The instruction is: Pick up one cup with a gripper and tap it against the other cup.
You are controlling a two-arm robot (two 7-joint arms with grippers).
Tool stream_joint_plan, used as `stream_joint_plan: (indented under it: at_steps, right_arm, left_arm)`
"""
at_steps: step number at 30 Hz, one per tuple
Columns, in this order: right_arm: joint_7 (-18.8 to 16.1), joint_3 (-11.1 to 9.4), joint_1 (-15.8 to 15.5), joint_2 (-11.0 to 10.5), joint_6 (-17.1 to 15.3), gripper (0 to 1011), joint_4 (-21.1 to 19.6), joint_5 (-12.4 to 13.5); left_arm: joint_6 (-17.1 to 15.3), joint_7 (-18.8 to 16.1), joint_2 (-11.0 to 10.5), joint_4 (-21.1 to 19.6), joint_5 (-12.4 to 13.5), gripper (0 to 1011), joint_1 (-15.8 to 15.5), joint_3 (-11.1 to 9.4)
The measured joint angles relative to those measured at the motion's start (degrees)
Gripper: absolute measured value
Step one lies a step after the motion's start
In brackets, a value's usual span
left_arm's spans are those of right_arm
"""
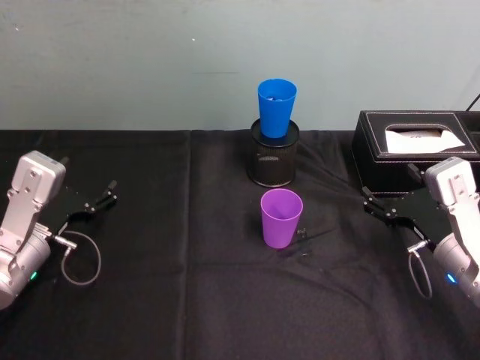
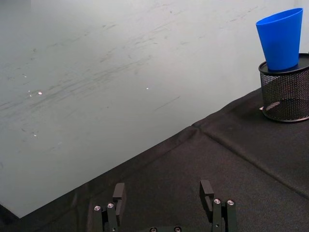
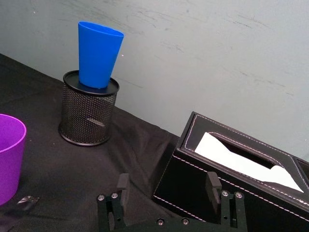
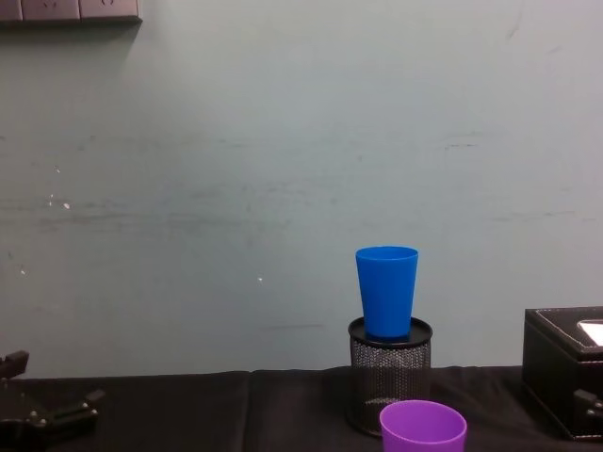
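Note:
The purple cup [image 1: 281,217] [image 3: 8,157] [image 4: 423,428] stands upright, mouth up, on the black cloth at the table's middle. Just behind it the blue cup [image 1: 276,106] [image 2: 281,38] [image 3: 98,53] [image 4: 386,290] sits upright on top of a black mesh holder [image 1: 273,157] [image 3: 88,111]. My left gripper [image 1: 105,197] [image 2: 162,191] rests low at the table's left side, open and empty, far from both cups. Near the right side, my right gripper [image 1: 377,208] [image 3: 167,181] is open and empty, with the purple cup off to its left.
A black tissue box [image 1: 416,146] [image 3: 231,183] [image 4: 563,381] stands at the back right, right beside my right gripper. A pale wall runs close behind the table's far edge. Black cloth [image 1: 187,300] covers the table.

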State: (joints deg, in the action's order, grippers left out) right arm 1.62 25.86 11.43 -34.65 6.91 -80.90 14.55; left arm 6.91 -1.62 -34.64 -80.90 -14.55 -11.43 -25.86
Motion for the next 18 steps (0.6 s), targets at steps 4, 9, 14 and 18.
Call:
stream_joint_plan:
  at_steps: [4, 9, 14, 18]
  right_arm:
    - [0.0, 0.0, 0.0, 0.0, 0.0, 1003, 0.0, 0.0]
    - [0.0, 0.0, 0.0, 0.0, 0.0, 1003, 0.0, 0.0]
    - [0.0, 0.0, 0.0, 0.0, 0.0, 1002, 0.0, 0.0]
    - [0.0, 0.0, 0.0, 0.0, 0.0, 1003, 0.0, 0.0]
  left_arm:
    - [0.0, 0.0, 0.0, 0.0, 0.0, 1000, 0.0, 0.0]
    - [0.0, 0.0, 0.0, 0.0, 0.0, 1000, 0.0, 0.0]
    - [0.0, 0.0, 0.0, 0.0, 0.0, 1000, 0.0, 0.0]
    - [0.0, 0.0, 0.0, 0.0, 0.0, 1000, 0.0, 0.0]
